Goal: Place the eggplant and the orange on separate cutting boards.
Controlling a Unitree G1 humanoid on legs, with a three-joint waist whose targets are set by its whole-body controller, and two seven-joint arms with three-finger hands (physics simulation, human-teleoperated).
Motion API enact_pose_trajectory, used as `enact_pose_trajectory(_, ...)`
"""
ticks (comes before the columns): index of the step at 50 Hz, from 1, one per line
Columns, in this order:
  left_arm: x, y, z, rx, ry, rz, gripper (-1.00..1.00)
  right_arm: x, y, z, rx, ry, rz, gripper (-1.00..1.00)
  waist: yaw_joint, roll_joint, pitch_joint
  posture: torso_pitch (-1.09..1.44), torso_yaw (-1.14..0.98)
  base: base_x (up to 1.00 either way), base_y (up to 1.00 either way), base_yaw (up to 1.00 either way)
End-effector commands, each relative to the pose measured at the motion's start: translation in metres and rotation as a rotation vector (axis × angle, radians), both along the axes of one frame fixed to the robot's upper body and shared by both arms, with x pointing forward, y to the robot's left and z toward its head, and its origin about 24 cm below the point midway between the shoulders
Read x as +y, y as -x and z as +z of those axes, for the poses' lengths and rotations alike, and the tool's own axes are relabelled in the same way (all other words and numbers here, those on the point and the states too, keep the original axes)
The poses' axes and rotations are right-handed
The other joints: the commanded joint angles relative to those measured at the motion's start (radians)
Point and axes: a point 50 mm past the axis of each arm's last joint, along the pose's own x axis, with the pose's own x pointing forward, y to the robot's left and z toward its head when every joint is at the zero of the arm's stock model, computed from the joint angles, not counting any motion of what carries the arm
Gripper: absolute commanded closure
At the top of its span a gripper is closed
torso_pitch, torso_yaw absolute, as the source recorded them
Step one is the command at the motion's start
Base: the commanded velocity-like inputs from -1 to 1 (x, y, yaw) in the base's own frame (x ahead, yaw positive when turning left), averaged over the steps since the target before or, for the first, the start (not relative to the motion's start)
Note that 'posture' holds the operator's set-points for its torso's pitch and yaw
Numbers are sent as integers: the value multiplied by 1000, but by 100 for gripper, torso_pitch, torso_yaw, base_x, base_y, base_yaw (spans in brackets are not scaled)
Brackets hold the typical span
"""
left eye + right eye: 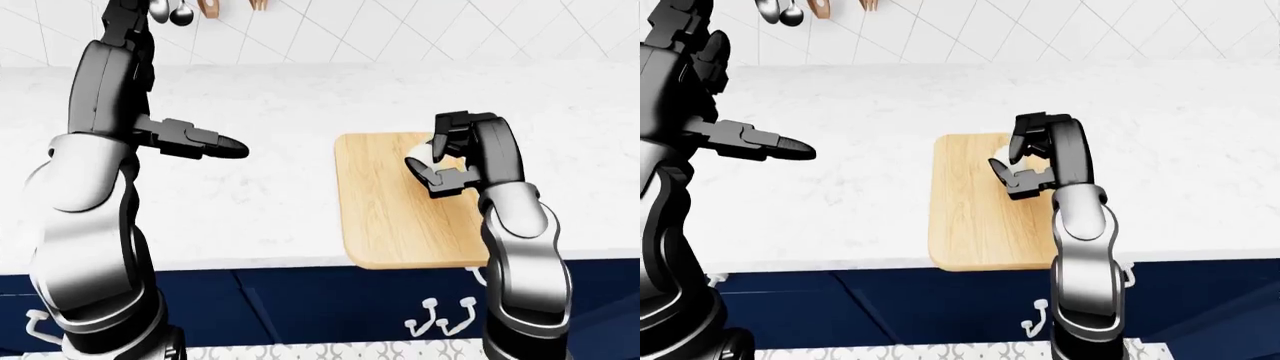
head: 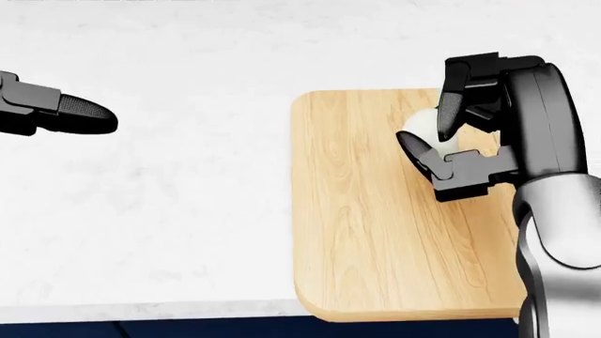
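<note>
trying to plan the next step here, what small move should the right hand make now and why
Probably lower slightly and open the fingers. The right hand is over the wooden cutting board with its fingers closed round a pale round object; that is not the orange. It sits within the board's edges, so releasing there seems reasonable. The left hand hangs over the bare counter.

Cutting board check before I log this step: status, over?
Right hand closed round a pale round object over the cutting board. Left hand empty, above bare counter. Eggplant, orange not identifiable.

Bright even light, sharp, faint shadows
</note>
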Motion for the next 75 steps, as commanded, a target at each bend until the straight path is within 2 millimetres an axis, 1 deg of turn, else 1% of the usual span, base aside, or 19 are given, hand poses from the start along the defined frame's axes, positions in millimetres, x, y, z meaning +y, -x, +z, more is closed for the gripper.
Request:
enact_pose_trajectory(1,0,7,14,-82,-19,9,-100,2,4,16,-98,15,6,100,0,1,-26,0,0,0,0,0)
enact_pose_trajectory(2,0,8,14,-83,-15,9,-100,2,5,20,-97,14,7,100,0,1,-26,0,0,0,0,0)
enact_pose_trajectory(11,0,8,13,-83,-17,11,-100,1,4,12,-74,1,12,100,0,0,-27,0,0,0,0,0)
enact_pose_trajectory(14,0,7,13,-84,-16,10,-100,1,5,15,-68,-3,16,100,0,-1,-29,0,0,0,0,0)
enact_pose_trajectory(16,0,8,13,-85,-17,11,-100,1,5,12,-64,-3,20,88,0,-1,-29,0,0,0,0,0)
enact_pose_trajectory(25,2,8,15,-87,-20,13,-100,1,2,14,-56,-6,24,69,-1,0,-28,0,0,0,0,0)
enact_pose_trajectory(30,1,7,18,-89,-21,11,-100,2,2,13,-54,-7,32,43,-1,0,-27,0,0,0,0,0)
enact_pose_trajectory(34,1,6,18,-90,-23,11,-100,3,3,14,-52,-9,36,29,-1,0,-27,0,0,0,0,0)
enact_pose_trajectory(35,0,6,18,-89,-22,10,-100,3,3,13,-51,-8,39,20,-1,0,-26,0,0,0,0,0)
enact_pose_trajectory(42,2,7,17,-90,-20,15,-100,3,4,13,-50,-4,39,2,-1,0,-26,0,0,0,0,0)
enact_pose_trajectory(49,4,10,16,-90,-18,20,-100,4,5,15,-49,-1,43,-31,-1,0,-26,0,0,0,0,0)
enact_pose_trajectory(51,4,10,16,-90,-18,22,-100,3,5,14,-51,0,43,-45,-1,1,-26,0,0,0,0,0)
enact_pose_trajectory(53,4,10,15,-89,-19,23,-100,3,6,14,-50,0,44,-48,-1,0,-26,0,0,0,0,0)
enact_pose_trajectory(60,5,9,14,-88,-17,26,-100,3,6,17,-56,5,42,-100,0,0,-26,0,0,0,0,0)
enact_pose_trajectory(61,5,9,15,-89,-17,27,-100,3,6,17,-56,7,43,-100,0,0,-26,0,0,0,0,0)
enact_pose_trajectory(65,5,10,15,-88,-17,30,-100,3,10,27,-75,12,46,-100,0,0,-26,0,0,0,0,0)
enact_pose_trajectory(68,7,11,16,-90,-18,32,-100,0,16,45,-107,19,41,-100,0,1,-25,0,0,0,0,0)
enact_pose_trajectory(73,8,11,18,-92,-20,36,-100,-7,23,66,-166,27,22,-100,1,0,-20,0,0,0,0,0)
enact_pose_trajectory(75,9,12,19,-94,-19,37,-100,-10,28,82,-202,34,18,-100,1,-1,-19,0,0,0,0,0)
